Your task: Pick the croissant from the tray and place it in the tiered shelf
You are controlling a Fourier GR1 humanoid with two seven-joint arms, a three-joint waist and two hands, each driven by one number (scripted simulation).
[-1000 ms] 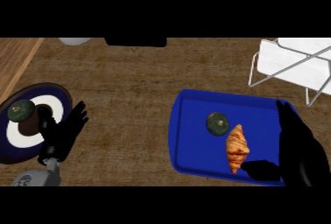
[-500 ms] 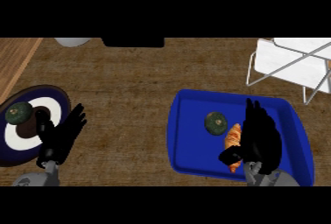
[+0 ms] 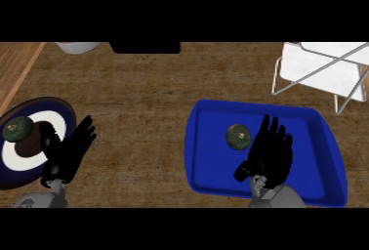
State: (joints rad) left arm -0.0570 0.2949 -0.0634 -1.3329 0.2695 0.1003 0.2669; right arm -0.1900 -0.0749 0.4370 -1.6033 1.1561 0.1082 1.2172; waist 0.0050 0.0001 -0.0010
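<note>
**Right hand now covers the croissant**

Since the earlier frame the right hand (image 3: 268, 152) has slid left over the croissant, which no longer shows; it presumably lies under the palm on the blue tray (image 3: 213, 146). Earlier its long axis ran up and down the view, tips toward the near and far rims; now I cannot tell. Fingers look straight, not yet curled. Risks: closing blind could pinch a tip, or nudge the green round item (image 3: 238, 136) just beside. The tiered shelf (image 3: 320, 68) stands beyond. Left hand (image 3: 69, 150) rests open by the plate (image 3: 61, 110).
</note>
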